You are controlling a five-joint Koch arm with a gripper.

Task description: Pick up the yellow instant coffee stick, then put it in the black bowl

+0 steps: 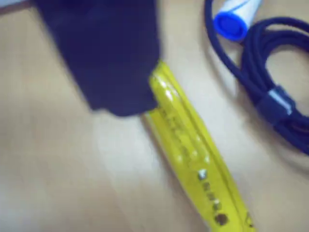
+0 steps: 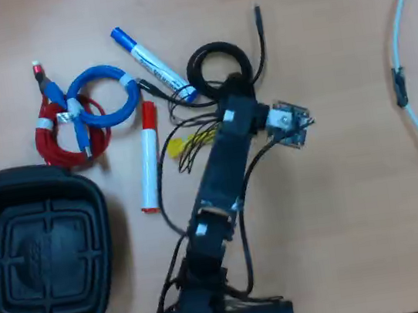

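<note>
Wooden table (image 2: 356, 206) — hand (image 1: 145, 104) at yellow instant coffee stick (image 1: 190, 150) — grip unclear.

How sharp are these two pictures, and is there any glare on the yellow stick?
Wrist view: soft and smeared, the dark hand a featureless blur, with white glints on the yellow stick. Overhead view: sharper and evenly lit, though only a bit of the stick shows beside the arm.

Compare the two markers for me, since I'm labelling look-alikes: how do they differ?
The blue-capped marker lies diagonally; the red-capped marker lies nearly upright in the overhead view. The blue-capped one's far end runs under the arm's wires; the red-capped one lies clear. Both have white barrels.
</note>
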